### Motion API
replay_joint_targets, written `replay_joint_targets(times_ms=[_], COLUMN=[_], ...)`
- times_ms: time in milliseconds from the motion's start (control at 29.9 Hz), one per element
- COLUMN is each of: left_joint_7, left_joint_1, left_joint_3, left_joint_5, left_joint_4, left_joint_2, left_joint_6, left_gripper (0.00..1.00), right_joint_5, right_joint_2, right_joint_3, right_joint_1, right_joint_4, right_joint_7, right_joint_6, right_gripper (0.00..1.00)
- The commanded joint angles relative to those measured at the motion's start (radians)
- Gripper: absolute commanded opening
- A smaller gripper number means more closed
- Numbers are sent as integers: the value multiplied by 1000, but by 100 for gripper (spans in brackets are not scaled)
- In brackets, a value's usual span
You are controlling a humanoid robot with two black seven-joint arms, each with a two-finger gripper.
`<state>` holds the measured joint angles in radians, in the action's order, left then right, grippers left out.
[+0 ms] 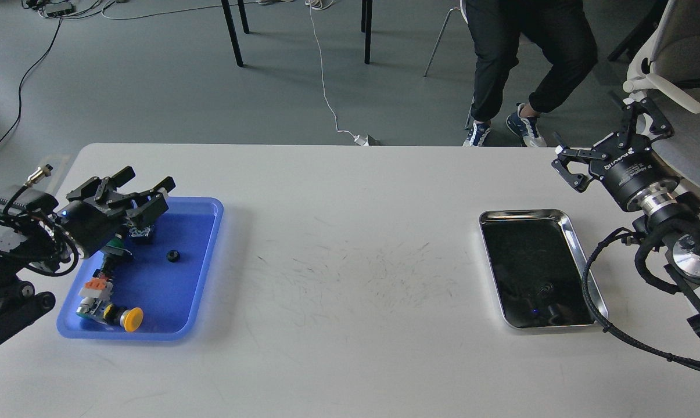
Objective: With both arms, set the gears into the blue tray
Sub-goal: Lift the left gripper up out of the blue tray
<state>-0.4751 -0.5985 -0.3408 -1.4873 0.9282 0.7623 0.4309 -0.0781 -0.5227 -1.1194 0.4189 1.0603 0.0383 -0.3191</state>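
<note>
The left gripper (146, 194) hangs over the far-left part of the blue tray (201, 273), its fingers spread apart with nothing between them. Just below its tips sits a small dark block-like part (141, 233), too blurred to name. The right gripper (608, 145) stands at the table's 2 o'clock edge, its jaws splayed wide and empty, raised above the table past the far right corner of the silver tray (576, 232).

One gear (173, 256) lies on the blue tray's floor, at about 4 o'clock from the left gripper and apart from it. At the tray's 7 o'clock end lies a yellow-capped push-button switch (126, 319); a green-capped switch (113, 245) shows partly under the left arm. The silver tray's dark, reflective floor shows small shapes near its near end; what they are cannot be told. The white table (350, 244) bears faint scuff marks at its centre.
</note>
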Motion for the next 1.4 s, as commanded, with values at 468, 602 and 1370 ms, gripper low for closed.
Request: replay_joint_targets(times_ms=[468,602,1370], left_joint_7=[132,135,274], left_joint_1=[-305,-303,-277], left_joint_3=[3,14,-172], left_joint_5=[854,840,1228], left_joint_4=[79,220,8], left_joint_2=[-247,-255,-366], left_joint_6=[-354,-351,-406], left_gripper=[95,95,96], right_joint_5=[0,0,377], right_joint_2=[-226,-226,-727], right_joint_3=[35,33,45], right_joint_1=[-19,-22,-262], right_joint_4=[164,164,621], right_joint_7=[-1,-1,-14], right_joint_6=[20,20,17], right_gripper=[97,97,97])
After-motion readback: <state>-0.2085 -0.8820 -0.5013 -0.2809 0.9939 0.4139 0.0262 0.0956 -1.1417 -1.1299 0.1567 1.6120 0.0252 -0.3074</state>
